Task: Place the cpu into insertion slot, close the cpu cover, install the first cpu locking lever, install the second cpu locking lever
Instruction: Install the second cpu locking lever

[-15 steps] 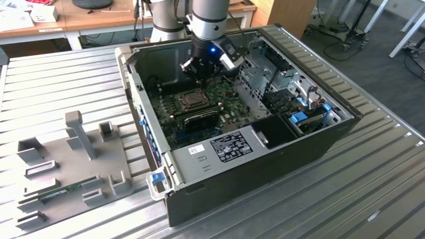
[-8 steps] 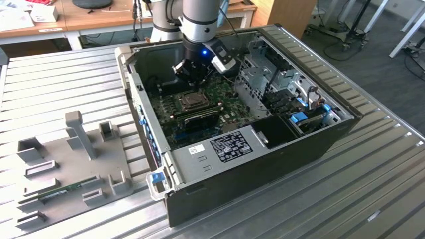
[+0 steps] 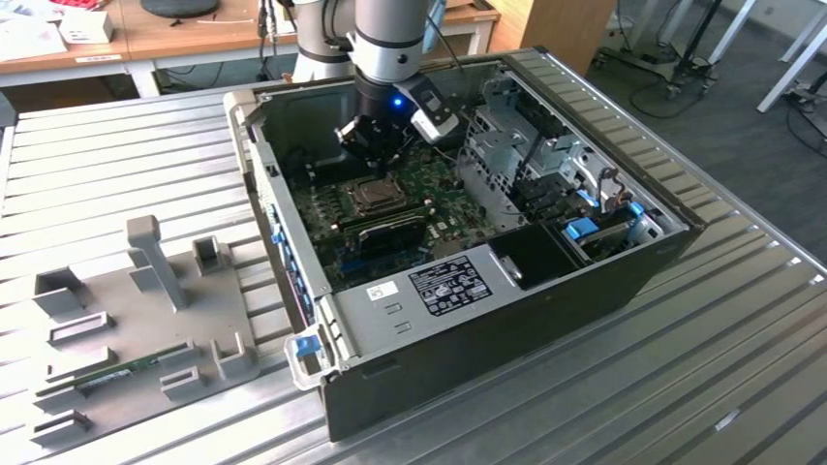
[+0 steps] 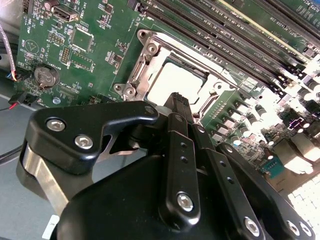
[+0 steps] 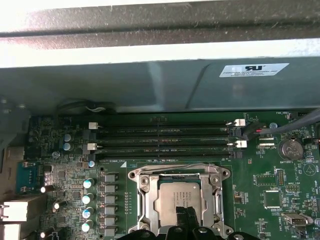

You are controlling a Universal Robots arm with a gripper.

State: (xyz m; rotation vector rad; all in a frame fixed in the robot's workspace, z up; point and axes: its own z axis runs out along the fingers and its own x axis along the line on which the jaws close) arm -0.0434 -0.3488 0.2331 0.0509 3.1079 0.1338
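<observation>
Exterior overhead; wrist views near socket [image 5: 177,200]

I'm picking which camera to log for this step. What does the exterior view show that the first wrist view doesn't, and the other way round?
Exterior view alone: the whole open computer case on the slatted metal table, the robot arm reaching down into it, and a grey fixture plate at that view's left.

First wrist view alone: close detail of the memory slots and the coin battery.

Both: the cpu seated in the insertion slot, with the tool close above it.
</observation>
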